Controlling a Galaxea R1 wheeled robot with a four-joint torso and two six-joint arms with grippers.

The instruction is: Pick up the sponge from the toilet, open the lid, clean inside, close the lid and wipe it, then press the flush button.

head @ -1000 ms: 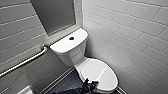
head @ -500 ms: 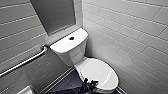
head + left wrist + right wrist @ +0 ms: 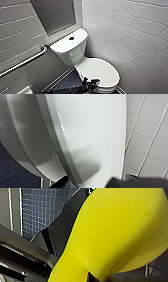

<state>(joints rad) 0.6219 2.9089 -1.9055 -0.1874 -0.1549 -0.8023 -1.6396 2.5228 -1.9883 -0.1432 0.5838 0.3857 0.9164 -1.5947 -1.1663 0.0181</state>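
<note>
**Left gripper** [image 3: 91,83]: jaws apart, at the front rim of the lid [image 3: 100,71]. My left wrist view has the rim running between the two dark fingertips [image 3: 62,182], with no bite on it yet.

**Lid:** down flat on the bowl, glossy white. It lies just beyond the left gripper, and its hinge end is on the far side by the tank.

**Sponge** [image 3: 120,233]: yellow, off the toilet [image 3: 72,53], pressed close to the right wrist camera.

**Right gripper** [image 3: 96,277]: I judge it clamped on the sponge.

**Flush button** [image 3: 71,38]: well beyond the left gripper, centre of the tank top. Not wanted at this step.

**Step in hand, as I read it:** opening the lid.

**Handling notes:**
- I would slide one finger under the rim before closing.
- Grip lightly, since the glaze looks slippery.
- Lift along an arc about the hinge, not straight up.
- Rest the lid against the tank and do not let it drop.
- Hold the sponge arm clear of that swing.
</note>
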